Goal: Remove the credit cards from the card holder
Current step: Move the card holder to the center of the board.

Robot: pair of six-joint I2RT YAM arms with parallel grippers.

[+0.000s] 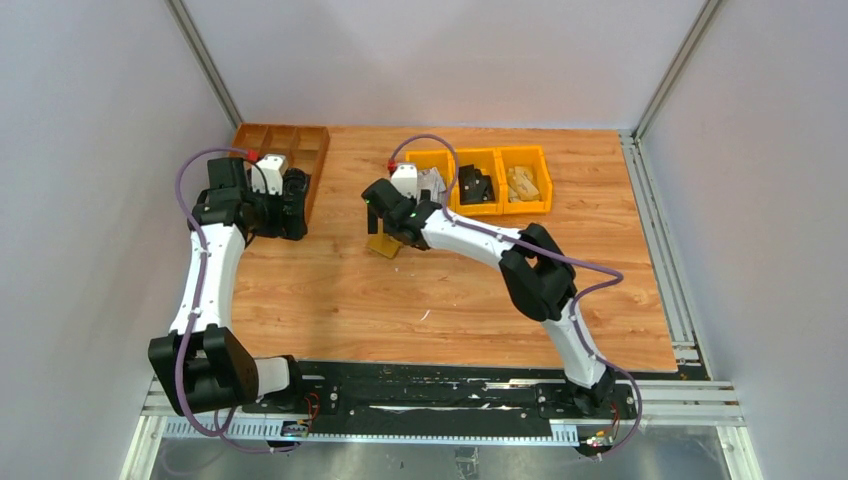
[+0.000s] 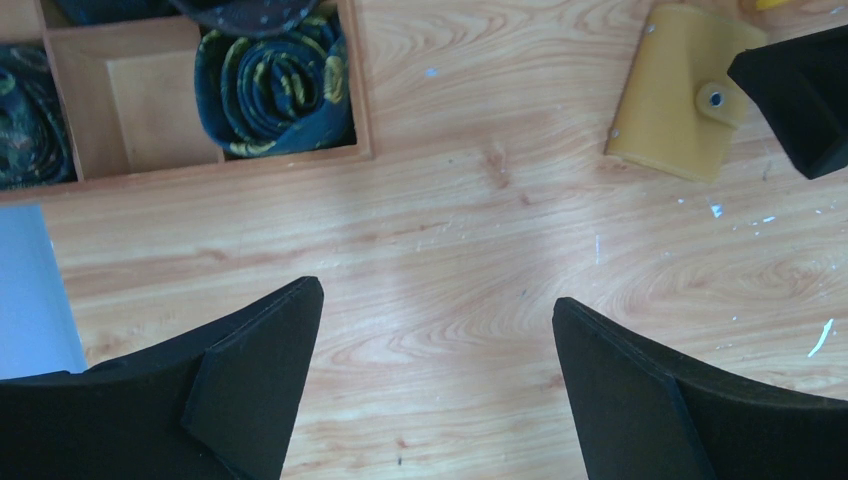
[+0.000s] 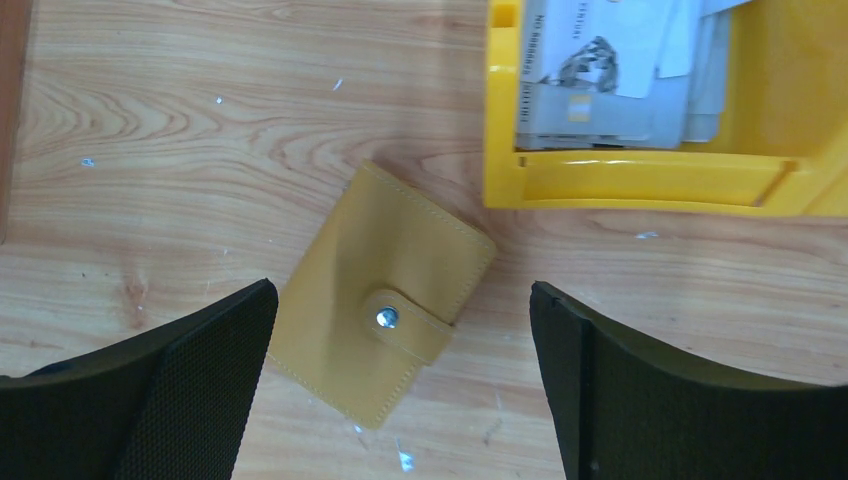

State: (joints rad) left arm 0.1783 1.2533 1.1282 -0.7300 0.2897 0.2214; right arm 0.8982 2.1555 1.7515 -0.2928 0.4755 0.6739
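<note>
The card holder (image 3: pixel 375 300), a mustard-yellow wallet, lies flat on the wood with its snap tab fastened, so whatever it holds is hidden. My right gripper (image 3: pixel 402 290) hangs open just above it, one finger on each side, touching nothing. In the top view the card holder (image 1: pixel 383 246) peeks out below the right gripper (image 1: pixel 388 222). My left gripper (image 2: pixel 437 300) is open over bare wood, well left of the card holder (image 2: pixel 680 95). It sits beside the wooden tray in the top view, left gripper (image 1: pixel 297 208). Grey-white credit cards (image 3: pixel 610 90) lie in a yellow bin.
A row of three yellow bins (image 1: pixel 452 205) stands right of the holder; the nearest bin's wall (image 3: pixel 640 180) is close to my right fingers. A wooden compartment tray (image 2: pixel 150 165) holding rolled dark ties (image 2: pixel 275 80) sits at the back left.
</note>
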